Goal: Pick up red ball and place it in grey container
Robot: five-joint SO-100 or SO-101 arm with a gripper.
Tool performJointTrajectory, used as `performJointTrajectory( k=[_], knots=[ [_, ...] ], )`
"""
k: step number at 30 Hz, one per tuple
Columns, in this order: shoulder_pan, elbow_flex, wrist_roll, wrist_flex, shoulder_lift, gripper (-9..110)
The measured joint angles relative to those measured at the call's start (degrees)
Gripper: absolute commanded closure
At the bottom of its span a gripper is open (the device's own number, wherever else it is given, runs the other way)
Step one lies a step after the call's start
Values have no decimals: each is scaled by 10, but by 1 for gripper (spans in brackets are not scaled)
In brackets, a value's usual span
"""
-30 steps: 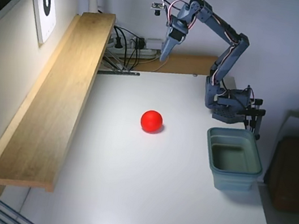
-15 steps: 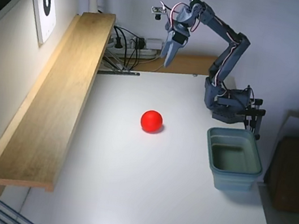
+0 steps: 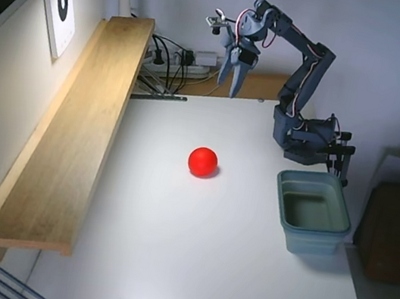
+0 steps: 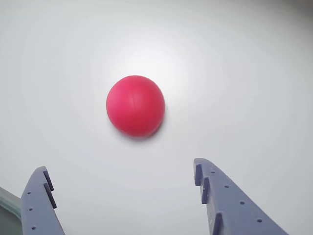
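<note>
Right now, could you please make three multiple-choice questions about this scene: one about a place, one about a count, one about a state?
1. Where is the red ball?
A. on the white table
B. inside the grey container
C. on the wooden shelf

2. How many balls are visible?
A. three
B. two
C. one

3. How does the gripper stand?
A. shut on the ball
B. open, holding nothing
C. resting inside the container

Answers:
1. A: the ball lies on the white table, apart from the grey container.
2. C: both views show one ball.
3. B: in the wrist view the fingers are spread, the ball beyond them.
</note>
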Motion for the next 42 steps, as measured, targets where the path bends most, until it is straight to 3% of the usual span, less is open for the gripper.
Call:
performJointTrajectory(
  k=[42],
  knots=[
    [25,-11,0,-12,-89,63]
  ],
)
